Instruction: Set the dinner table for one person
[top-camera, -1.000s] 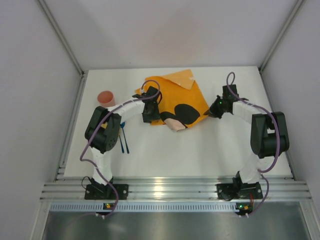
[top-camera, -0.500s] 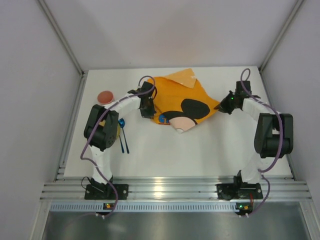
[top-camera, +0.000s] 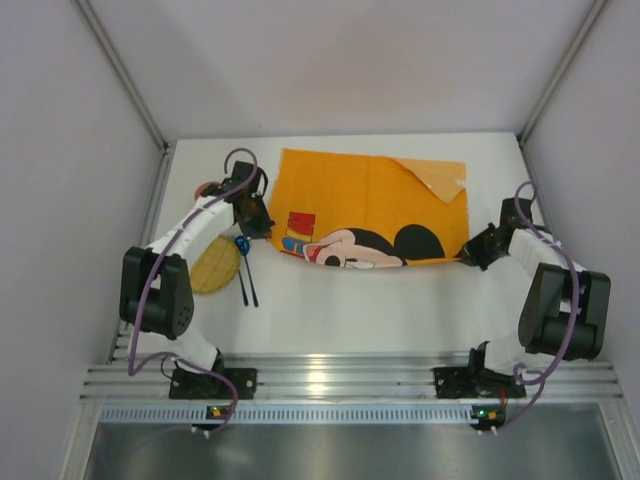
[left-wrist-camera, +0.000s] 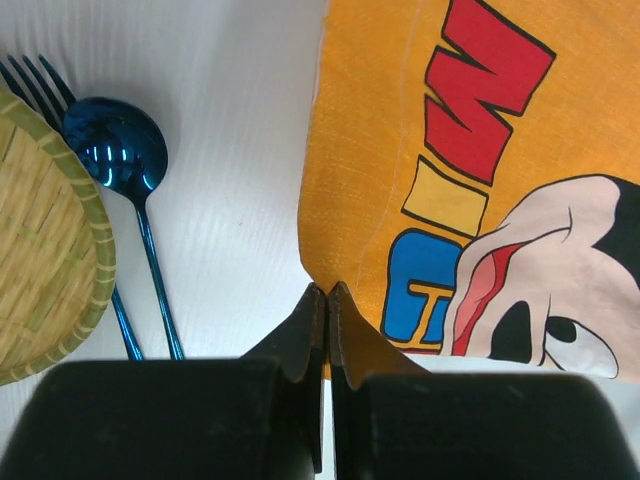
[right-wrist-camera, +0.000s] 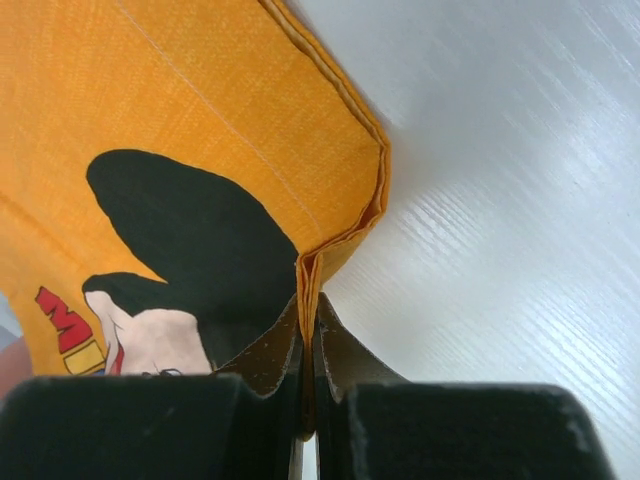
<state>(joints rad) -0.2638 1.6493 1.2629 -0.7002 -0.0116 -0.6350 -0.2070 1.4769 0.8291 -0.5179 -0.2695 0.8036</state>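
1. Large plain white rectangular desk (top-camera: 350, 320): we enter it as the dinner surface that carries all the items below.
2. Orange Mickey Mouse cloth placemat (top-camera: 372, 200): it is spread across the far middle of the desk, with its far right corner folded over. We judge the step in hand to be laying it flat. For that we advise even tension, lowering both corners together, square to the desk edge.
3. Left end effector (left-wrist-camera: 327, 292): clamped on the mat's near left corner. Right end effector (right-wrist-camera: 308, 312): clamped on the near right corner, which is doubled.
4. Round woven bamboo plate (left-wrist-camera: 45, 230): left of the mat, cut off by the left wrist view.
5. Blue metal spoon (left-wrist-camera: 125, 150) and blue metal fork (left-wrist-camera: 30, 80): the fork is partly under the plate.
6. Small reddish object (top-camera: 203, 187): mostly hidden behind the left arm, so we cannot identify it.
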